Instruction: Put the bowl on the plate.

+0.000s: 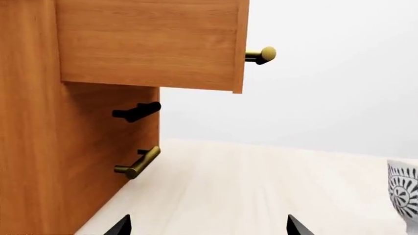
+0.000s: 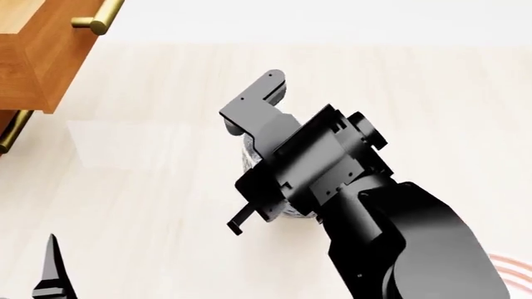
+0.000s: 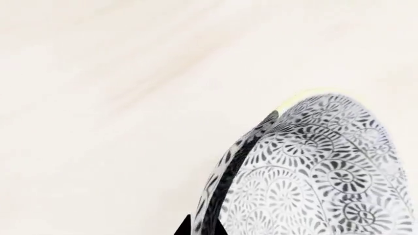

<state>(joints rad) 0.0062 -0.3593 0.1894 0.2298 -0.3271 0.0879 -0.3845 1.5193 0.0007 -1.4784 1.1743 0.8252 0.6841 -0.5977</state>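
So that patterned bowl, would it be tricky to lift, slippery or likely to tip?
The bowl looks rigid and glossy, like glazed ceramic, so probably slippery and breakable. The right gripper meets it only at the thin rim, so it might tilt when lifted. Its curved wall suggests it could rock if nudged.

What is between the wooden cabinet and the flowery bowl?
Nothing: in the left wrist view only bare pale table lies between the cabinet and the bowl.

Pale wooden tabletop (image 2: pixel 149 187): smooth, faint grain, matt with soft sheen. Orange-brown wooden cabinet (image 1: pixel 39 147): visible grain, satin finish. Cylindrical brass-coloured metal handles (image 1: pixel 137 163): lightly glossy. Deep round white bowl with grey floral pattern (image 3: pixel 313 176): ceramic-looking, smooth. Black right gripper (image 2: pixel 249 168): matt, plastic-like.
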